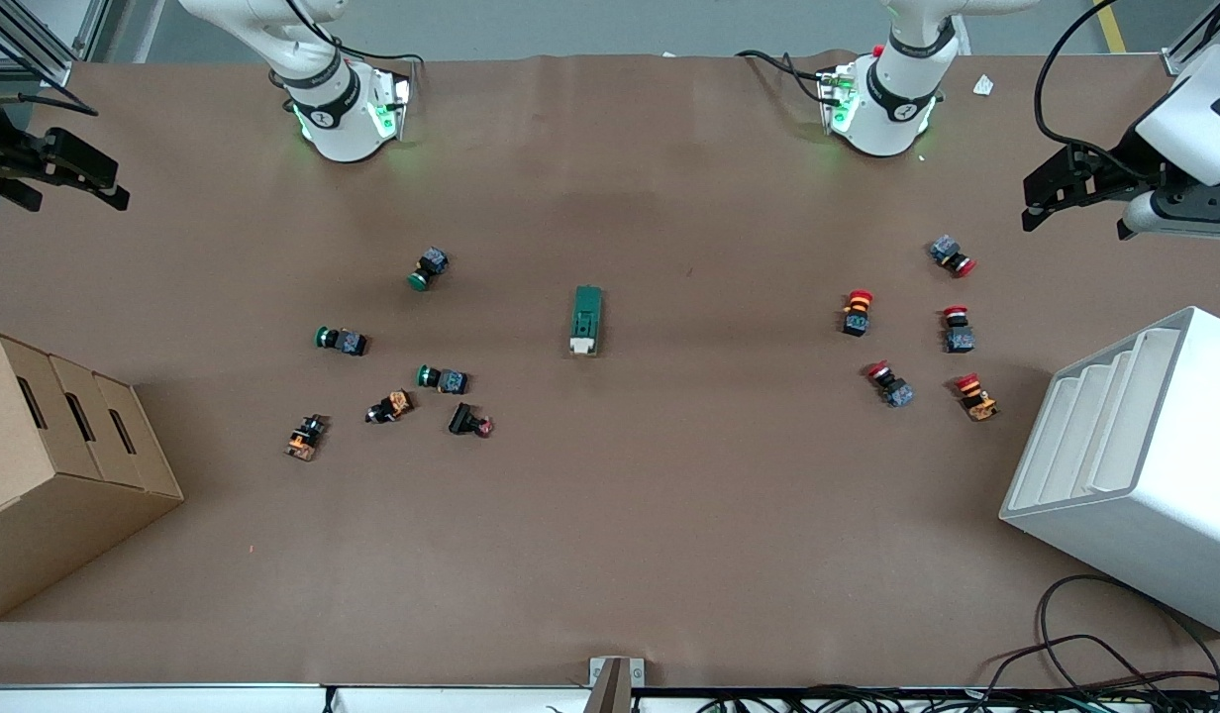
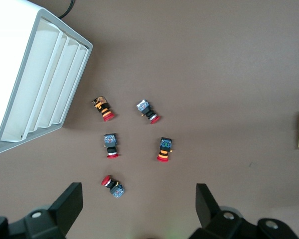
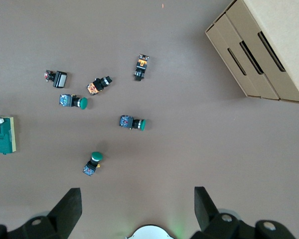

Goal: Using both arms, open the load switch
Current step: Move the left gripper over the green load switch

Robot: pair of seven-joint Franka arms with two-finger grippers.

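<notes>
Nearest the front camera, a cardboard box [image 1: 55, 465] with slotted compartments sits at the right arm's end of the table, and a white slotted rack [image 1: 1135, 465] at the left arm's end; cables trail off the table edge by the rack.

Farther from the camera, two loose groups of push buttons lie on the brown table [image 1: 610, 555]. Toward the right arm's end are the green-capped buttons [image 1: 442, 377] mixed with orange-and-black ones [image 1: 305, 437]. Toward the left arm's end are the red-capped buttons [image 1: 957, 329]. Between the groups, well apart from both, lies the load switch [image 1: 585, 320], a dark-green block with its cream toggle end nearer the camera. Nothing touches it or lies against it.

Farther still, both arms wait at the table's ends. The left gripper [image 1: 1066, 188] hangs over the table edge near the red buttons, its fingers [image 2: 70, 206] spread wide apart with nothing between them. The right gripper [image 1: 50, 173] hangs over the table's edge at the right arm's end, fingers [image 3: 70, 209] likewise apart and empty.

In the left wrist view only a sliver of the switch shows at the frame edge. The arms' upper links are cut off by the front view, and small markings on the buttons cannot be made out.
</notes>
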